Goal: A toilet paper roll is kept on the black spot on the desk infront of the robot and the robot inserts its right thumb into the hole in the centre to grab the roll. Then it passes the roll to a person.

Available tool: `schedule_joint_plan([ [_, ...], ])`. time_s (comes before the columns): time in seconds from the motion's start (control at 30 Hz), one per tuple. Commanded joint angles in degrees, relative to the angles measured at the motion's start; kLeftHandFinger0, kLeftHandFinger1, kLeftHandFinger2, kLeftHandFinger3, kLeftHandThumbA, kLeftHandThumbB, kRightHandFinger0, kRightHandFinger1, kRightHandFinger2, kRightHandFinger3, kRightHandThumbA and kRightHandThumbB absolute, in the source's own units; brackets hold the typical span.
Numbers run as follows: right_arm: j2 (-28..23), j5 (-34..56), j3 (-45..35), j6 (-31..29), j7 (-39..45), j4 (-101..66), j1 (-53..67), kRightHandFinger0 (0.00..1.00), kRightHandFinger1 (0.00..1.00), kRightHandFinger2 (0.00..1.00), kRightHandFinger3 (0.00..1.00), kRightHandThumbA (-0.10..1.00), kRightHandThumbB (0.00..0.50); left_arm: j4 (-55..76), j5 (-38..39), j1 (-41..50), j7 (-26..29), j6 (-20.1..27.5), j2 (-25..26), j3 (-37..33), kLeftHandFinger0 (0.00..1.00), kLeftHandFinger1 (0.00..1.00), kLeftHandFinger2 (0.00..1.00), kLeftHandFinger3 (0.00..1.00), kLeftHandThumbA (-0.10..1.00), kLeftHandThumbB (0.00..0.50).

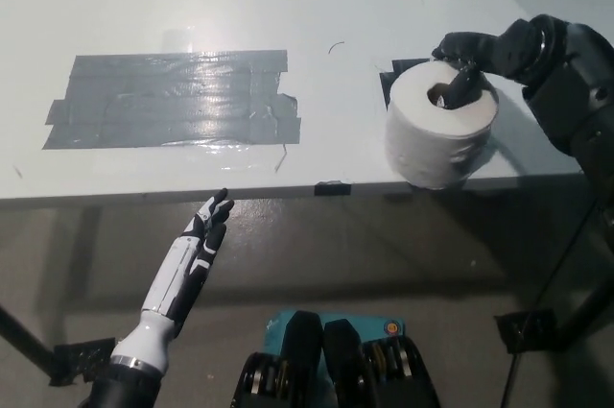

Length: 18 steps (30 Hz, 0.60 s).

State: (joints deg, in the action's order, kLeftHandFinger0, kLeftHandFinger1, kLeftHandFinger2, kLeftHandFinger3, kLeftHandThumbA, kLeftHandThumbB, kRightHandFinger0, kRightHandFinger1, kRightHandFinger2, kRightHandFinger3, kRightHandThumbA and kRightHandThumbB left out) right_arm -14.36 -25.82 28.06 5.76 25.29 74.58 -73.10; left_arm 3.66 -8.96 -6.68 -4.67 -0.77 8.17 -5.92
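Note:
A white toilet paper roll (436, 130) stands upright near the front edge of the pale desk (288, 5), mostly covering a small black spot (389, 77). My black right hand (475, 58) is on the roll's far top edge, with its thumb down in the centre hole and the other fingers curled over the rim. My white left hand (197, 245) hangs open below the desk's front edge at the lower left, holding nothing.
A large patch of grey tape (173, 99) covers the desk's left half. A small black mark (333, 187) sits on the front edge. Below the desk is grey floor with dark stand legs (528, 326) at the right.

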Motion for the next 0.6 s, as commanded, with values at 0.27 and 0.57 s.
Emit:
schedule_joint_plan([
  [0.27, -2.8, 17.6, -25.0, -2.2, -8.5, 0.3, 9.8, 0.09, 0.58, 0.94, 0.94, -0.1, 0.215, 0.7, 0.9, -2.2, -0.7, 0.9, 0.8, 0.5, 1.0, 1.0, 1.0, 1.0, 1.0, 0.076],
  [0.57, -1.4, 38.2, -51.7, 4.1, 0.1, 0.8, 14.7, 0.0, 0.45, 0.88, 0.93, -0.1, 0.168, 0.2, 1.4, -2.7, -0.5, 1.1, 0.6, 0.9, 1.0, 1.0, 1.0, 1.0, 1.0, 0.071],
])
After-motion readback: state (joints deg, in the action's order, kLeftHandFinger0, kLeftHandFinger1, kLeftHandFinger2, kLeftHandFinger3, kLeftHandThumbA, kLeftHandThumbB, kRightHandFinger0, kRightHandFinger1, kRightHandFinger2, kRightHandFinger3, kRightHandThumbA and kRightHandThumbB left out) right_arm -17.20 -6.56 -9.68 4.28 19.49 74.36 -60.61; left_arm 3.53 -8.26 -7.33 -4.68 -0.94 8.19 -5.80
